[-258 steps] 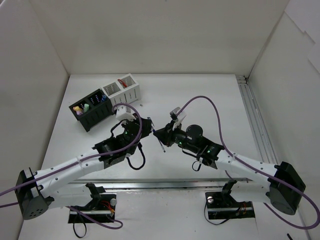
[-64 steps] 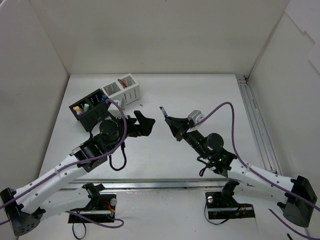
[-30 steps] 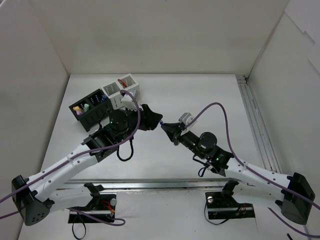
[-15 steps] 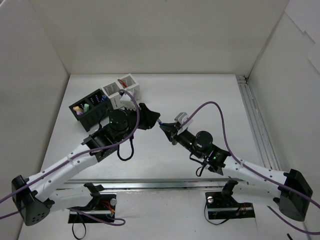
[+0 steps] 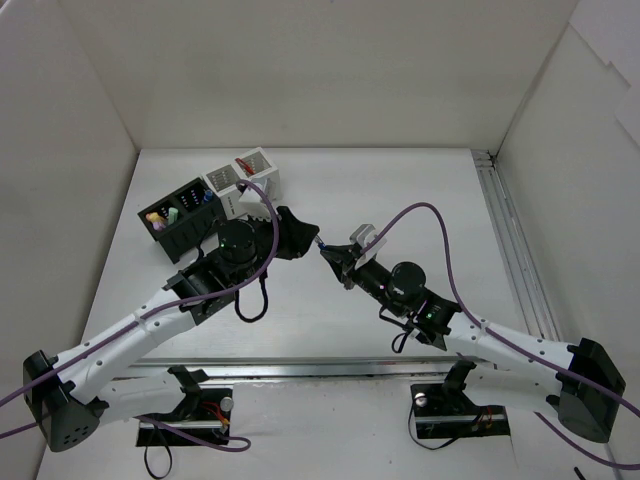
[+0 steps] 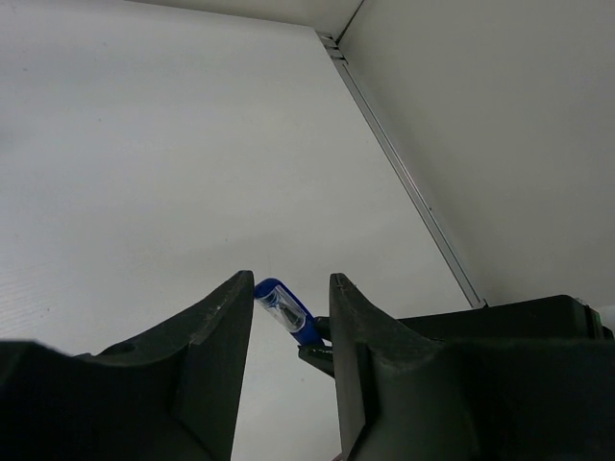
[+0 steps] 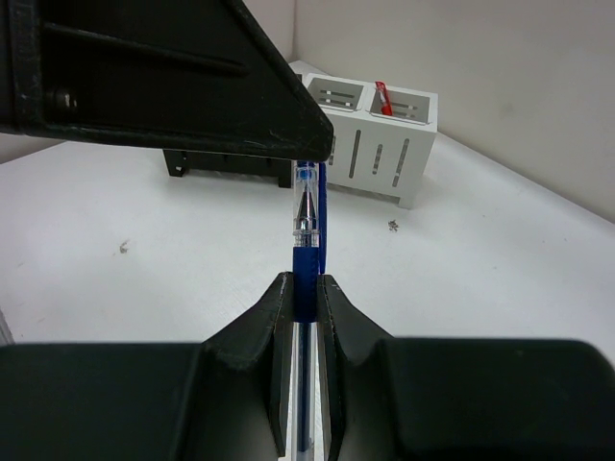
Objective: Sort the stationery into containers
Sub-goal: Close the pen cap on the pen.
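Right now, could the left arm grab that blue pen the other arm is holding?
Probably yes. The blue pen's tip sits between the parted fingers of the left gripper, with nothing in the way; the right gripper clamps it further along the barrel.

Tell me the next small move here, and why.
Probably close the left gripper on the blue pen. The pen's capped end sits between that gripper's jaws, which stand apart with a gap showing, while the right gripper is clamped on the barrel. Only then should the right one let go.
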Robot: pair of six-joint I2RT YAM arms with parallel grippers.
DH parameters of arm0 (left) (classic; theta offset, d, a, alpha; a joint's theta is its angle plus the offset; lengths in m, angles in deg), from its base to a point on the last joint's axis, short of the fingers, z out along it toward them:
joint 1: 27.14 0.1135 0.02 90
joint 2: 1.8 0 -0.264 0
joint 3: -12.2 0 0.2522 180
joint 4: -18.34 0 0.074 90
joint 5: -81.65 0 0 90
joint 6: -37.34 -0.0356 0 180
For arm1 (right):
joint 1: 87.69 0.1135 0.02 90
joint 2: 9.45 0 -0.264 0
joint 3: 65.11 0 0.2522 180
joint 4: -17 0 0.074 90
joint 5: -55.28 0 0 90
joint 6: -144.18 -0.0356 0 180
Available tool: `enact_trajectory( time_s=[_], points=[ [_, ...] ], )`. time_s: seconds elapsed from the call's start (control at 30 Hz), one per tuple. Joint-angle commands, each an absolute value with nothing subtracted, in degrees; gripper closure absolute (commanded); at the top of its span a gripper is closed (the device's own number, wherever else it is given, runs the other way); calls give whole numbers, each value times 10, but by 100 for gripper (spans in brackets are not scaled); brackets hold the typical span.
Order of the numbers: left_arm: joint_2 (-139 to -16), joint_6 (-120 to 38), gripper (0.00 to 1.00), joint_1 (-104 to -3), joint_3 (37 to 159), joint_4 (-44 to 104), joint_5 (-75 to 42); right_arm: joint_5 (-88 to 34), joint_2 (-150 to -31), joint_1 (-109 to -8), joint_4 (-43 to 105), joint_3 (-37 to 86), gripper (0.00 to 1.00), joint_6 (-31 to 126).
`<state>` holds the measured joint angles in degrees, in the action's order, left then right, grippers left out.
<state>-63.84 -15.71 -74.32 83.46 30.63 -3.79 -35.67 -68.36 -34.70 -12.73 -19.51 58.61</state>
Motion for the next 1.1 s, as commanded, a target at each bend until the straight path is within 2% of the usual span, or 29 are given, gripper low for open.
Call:
enact_trajectory(
  time_s=[0.0, 0.23, 0.33, 0.47, 0.57, 0.7, 0.83, 0.97, 1.07],
  points=[
    [-641, -150, 68, -740, 849, 266, -36, -362, -669, -343, -178, -162, 100, 586],
    [-647, -146, 68, -740, 853, 271, -31, -361, -659, -341, -179, -165, 100, 588],
    [-648, -145, 64, -740, 854, 273, -27, -360, -657, -340, -180, -166, 100, 588],
    [-646, -145, 64, -740, 852, 271, -31, -364, -657, -340, -180, -165, 100, 587],
    [-644, -142, 70, -740, 847, 263, -39, -366, -660, -339, -180, -164, 100, 587],
    [-648, -140, 83, -740, 848, 258, -52, -367, -665, -340, -180, -161, 100, 586],
    [-654, -139, 89, -740, 849, 254, -63, -367, -669, -337, -182, -157, 100, 587],
    [-657, -136, 100, -740, 846, 252, -71, -372, -670, -339, -188, -155, 100, 588],
    [-657, -131, 100, -740, 837, 241, -76, -386, -670, -338, -198, -156, 100, 592]
  ],
)
